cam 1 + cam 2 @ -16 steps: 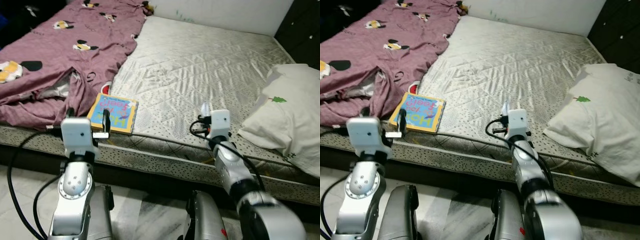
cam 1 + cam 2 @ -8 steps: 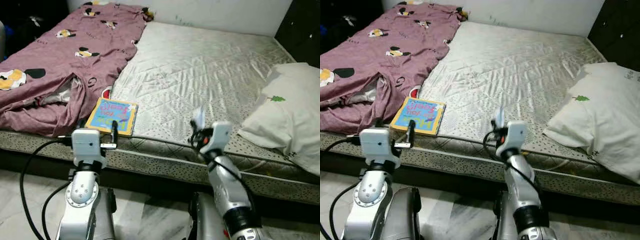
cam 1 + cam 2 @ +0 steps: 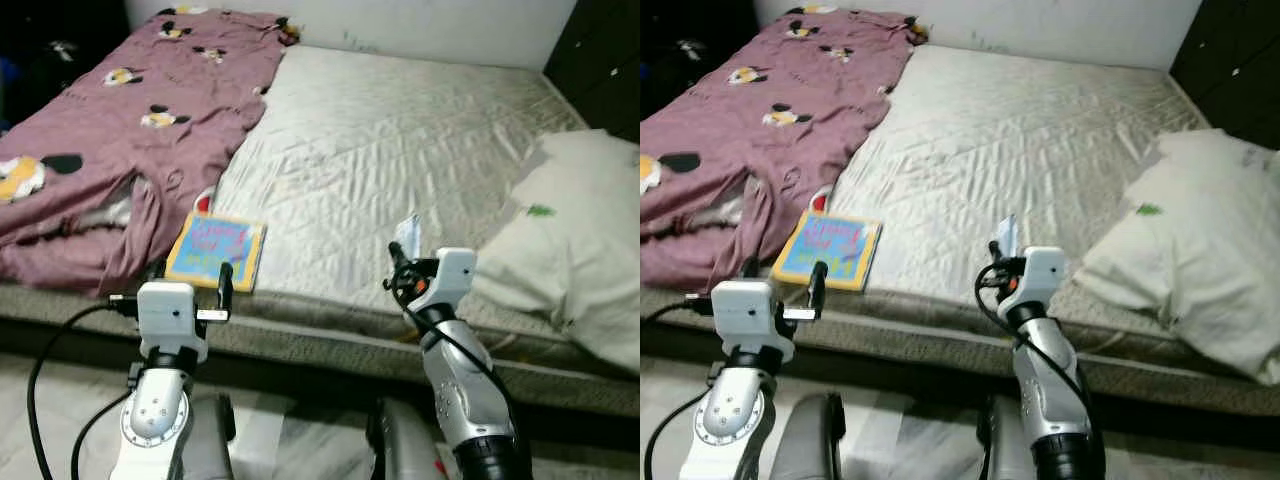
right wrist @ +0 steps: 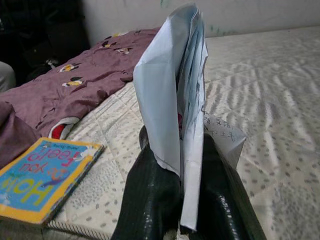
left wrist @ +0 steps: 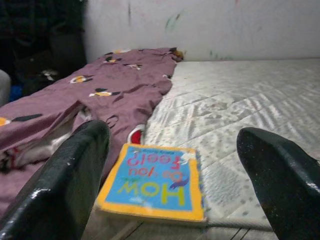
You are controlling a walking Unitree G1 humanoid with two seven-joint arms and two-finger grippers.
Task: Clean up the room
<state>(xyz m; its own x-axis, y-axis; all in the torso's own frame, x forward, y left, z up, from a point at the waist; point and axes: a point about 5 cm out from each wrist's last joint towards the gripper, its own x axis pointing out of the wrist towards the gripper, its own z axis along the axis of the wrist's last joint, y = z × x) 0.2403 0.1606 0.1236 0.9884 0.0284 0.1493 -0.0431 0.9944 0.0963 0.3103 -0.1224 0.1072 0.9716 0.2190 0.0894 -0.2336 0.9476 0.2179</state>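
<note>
Right wrist view: folded papers (image 4: 175,100) are clamped between the right gripper (image 4: 182,175) fingers. The left gripper (image 5: 170,185) is held with fingers apart before the book (image 3: 214,250) at the mattress (image 3: 400,130) front edge. Tidying is judged barely begun.

Ahead of the left end effector (image 3: 222,290) and right end effector (image 3: 400,262) lies a bare quilted mattress (image 3: 400,150) against a scuffed white wall (image 3: 400,25), dark furniture (image 3: 600,60) standing far right of them, pale marbled floor (image 3: 60,400) below them, in dim light.
</note>
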